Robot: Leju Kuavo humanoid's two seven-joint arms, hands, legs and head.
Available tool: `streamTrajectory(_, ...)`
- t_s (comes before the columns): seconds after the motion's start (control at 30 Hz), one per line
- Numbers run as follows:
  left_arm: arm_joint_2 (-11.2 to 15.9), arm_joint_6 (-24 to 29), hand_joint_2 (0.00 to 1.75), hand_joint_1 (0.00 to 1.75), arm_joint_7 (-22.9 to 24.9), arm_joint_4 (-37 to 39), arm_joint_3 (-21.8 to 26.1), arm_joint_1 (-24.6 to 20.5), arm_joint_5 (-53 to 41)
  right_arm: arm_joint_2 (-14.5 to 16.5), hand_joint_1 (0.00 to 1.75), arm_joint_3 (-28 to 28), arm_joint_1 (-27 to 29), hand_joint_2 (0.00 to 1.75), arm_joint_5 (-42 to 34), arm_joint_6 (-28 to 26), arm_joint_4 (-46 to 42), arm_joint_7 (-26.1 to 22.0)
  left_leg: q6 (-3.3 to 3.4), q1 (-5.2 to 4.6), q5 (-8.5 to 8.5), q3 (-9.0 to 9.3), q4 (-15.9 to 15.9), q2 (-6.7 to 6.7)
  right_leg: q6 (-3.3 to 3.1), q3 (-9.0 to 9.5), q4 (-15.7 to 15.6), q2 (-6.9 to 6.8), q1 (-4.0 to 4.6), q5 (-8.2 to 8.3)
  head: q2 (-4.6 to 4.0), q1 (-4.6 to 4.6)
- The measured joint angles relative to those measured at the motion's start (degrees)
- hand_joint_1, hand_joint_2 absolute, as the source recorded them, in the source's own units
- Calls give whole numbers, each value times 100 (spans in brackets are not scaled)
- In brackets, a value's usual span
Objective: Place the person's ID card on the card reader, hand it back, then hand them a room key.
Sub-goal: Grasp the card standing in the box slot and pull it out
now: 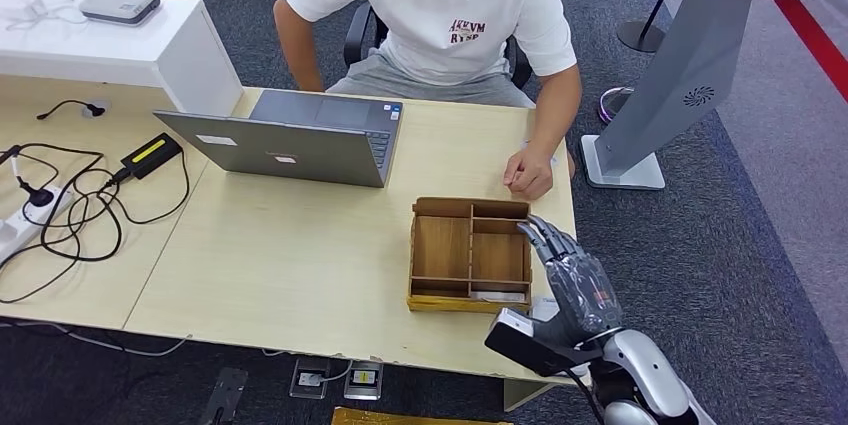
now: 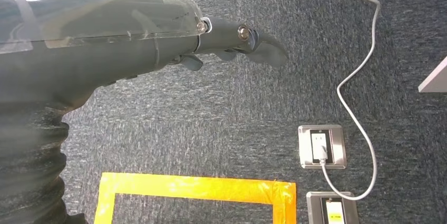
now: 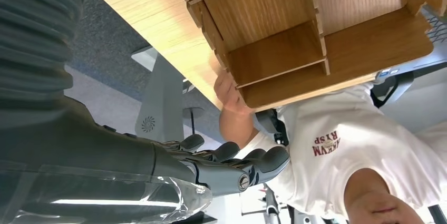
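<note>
Here the right hand (image 1: 570,275) hovers at the right end of the counter (image 1: 300,265), just beside the right wall of the wooden tray (image 1: 470,255), palm inward and fingers pointing away from the robot toward the person (image 1: 440,15). Its fingers lie loosely extended and a little apart, and nothing is in them.

The person sits across the counter with a hand (image 1: 528,173) resting on the top near the far right corner, just beyond the tray. That hand lies straight ahead of the robot's fingertips, along the same line the hand already points, so the right arm is plainly the nearer one for any exchange. I cannot make out an ID card in or under the person's fingers; it is too small or hidden. A pale flat thing (image 1: 497,295) lies in the near right compartment of the tray, touching its front wall, perhaps a card, its long side running across the robot's view.

The left hand (image 2: 232,39) hangs over carpet (image 2: 211,129), far from the counter, fingers partly curled and holding nothing; how far curled I cannot tell.

I judge the coming move to be a short reach forward past the tray's far corner.
</note>
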Motion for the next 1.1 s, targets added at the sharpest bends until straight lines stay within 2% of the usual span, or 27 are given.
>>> streamTrajectory(0.63, 32, 18, 175, 0, -4, -25, -105, -1, 15, 2, 0, 115, -68, 175, -54, -46, 209, -34, 0, 0, 0, 0, 0, 0, 0, 0, 0, 0, 0, 0, 0, 0)
streamTrajectory(1.1, 98, -33, 175, 0, -7, -28, -201, -2, 13, 19, 0, 157, -28, 175, -24, -436, 502, -23, 0, 0, 0, 0, 0, 0, 0, 0, 0, 0, 0, 0, 0, 0)
